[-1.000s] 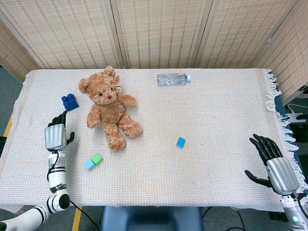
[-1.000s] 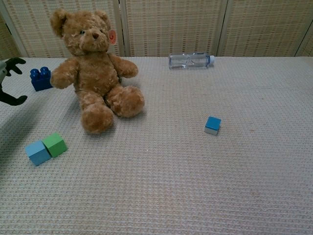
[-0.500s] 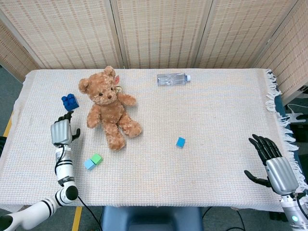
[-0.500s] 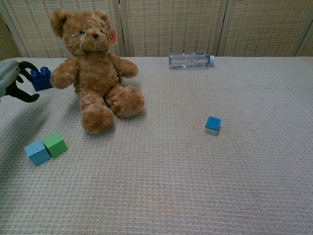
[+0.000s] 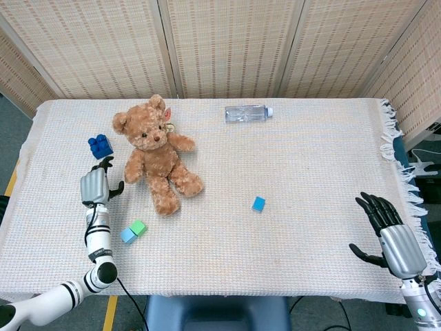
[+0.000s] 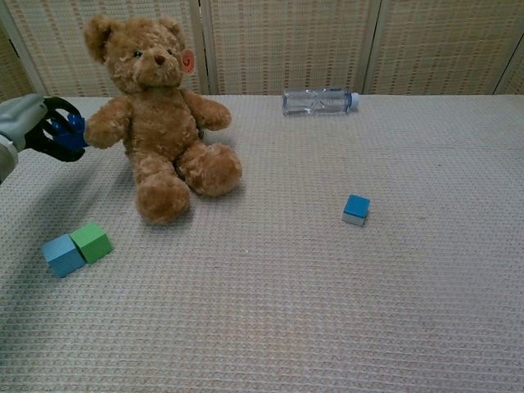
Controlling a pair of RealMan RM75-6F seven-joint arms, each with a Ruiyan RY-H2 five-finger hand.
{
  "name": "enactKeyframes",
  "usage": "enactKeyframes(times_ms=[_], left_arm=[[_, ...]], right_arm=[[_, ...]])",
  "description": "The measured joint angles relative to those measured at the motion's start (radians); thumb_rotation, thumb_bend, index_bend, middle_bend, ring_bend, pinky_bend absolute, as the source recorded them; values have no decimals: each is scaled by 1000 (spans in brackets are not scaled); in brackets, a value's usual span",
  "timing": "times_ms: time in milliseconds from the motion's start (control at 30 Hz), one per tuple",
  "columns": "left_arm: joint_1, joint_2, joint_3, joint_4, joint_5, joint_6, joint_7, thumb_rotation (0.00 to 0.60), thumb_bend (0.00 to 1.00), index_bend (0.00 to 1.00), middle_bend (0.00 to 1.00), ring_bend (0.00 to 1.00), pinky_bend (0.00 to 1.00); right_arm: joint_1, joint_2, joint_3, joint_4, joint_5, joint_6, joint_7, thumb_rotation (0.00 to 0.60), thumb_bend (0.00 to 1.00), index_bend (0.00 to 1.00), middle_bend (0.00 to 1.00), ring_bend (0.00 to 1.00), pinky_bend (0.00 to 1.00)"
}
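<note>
Left hand: my left hand (image 5: 95, 186) has slid across the bench toward the teddy bear (image 5: 156, 153) over the last second and now hangs just beside the bear's near arm, fingers apart, grasping nothing.
Blue brick: the dark blue brick (image 5: 100, 145) lies just behind that hand, on the side away from me; in the chest view my dark fingers (image 6: 59, 131) overlap it, and I cannot tell whether they touch it.
Meaning: I judge this an approach only, with nothing lifted yet.
Right hand: my right hand (image 5: 393, 238) has not moved; it rests spread and released, well apart from the bear.
Unmoved: the green and light blue cubes (image 5: 133, 231) near the bear's feet, the small blue cube (image 5: 258, 203) and the water bottle (image 5: 246, 113) lie as before.
</note>
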Motion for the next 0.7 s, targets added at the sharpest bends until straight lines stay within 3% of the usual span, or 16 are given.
enactKeyframes(times_ms=[333,700], left_arm=[[-5,39,2,-97,-50,-18,-15,600,331,196,260,256,396],[-2,118,35,-262,-105,-59,-26,600,330,94,194,244,385]], right_arm=[[0,1,2,1,3,4,10,600,98,0,7,0,71],[-4,3,2,3,-3,20,26,600,98,0,7,0,72]])
